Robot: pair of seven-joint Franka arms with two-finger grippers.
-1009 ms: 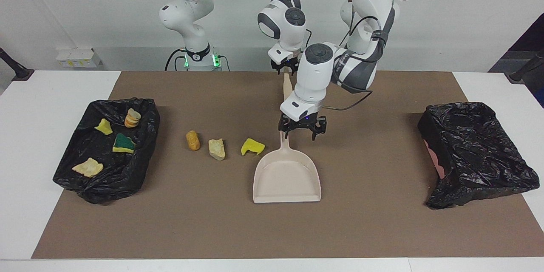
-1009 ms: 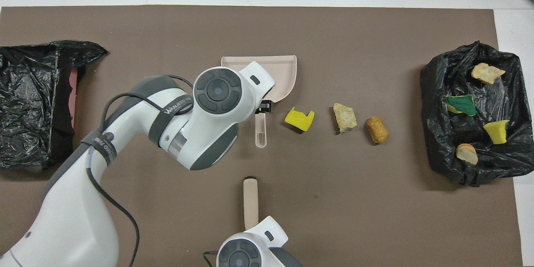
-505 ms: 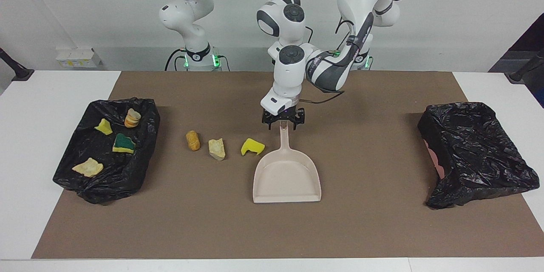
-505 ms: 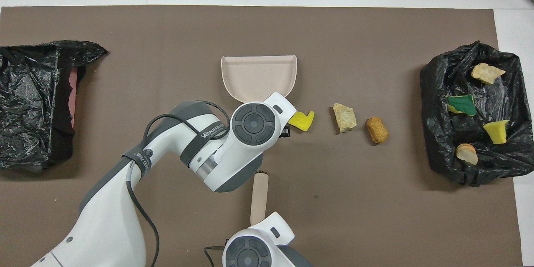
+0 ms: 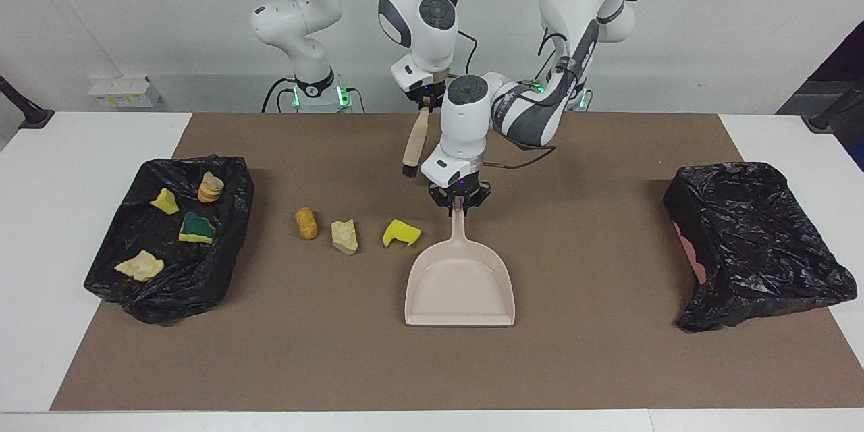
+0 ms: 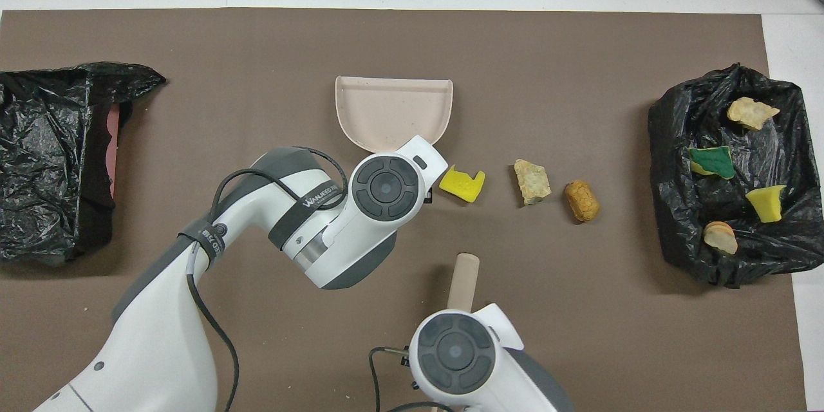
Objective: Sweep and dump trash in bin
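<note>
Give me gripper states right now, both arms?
Left gripper: shut on the dustpan handle.
Right gripper: shut on the brush, lifted off the table.

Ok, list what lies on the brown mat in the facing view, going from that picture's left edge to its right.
Black bin bag holding scraps → golden-brown piece → pale bread piece → yellow sponge chunk → beige dustpan → second black bin bag.

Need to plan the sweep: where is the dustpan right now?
Facing view: the dustpan lies mid-mat beside the yellow sponge chunk, its handle clamped by the left gripper.
</note>
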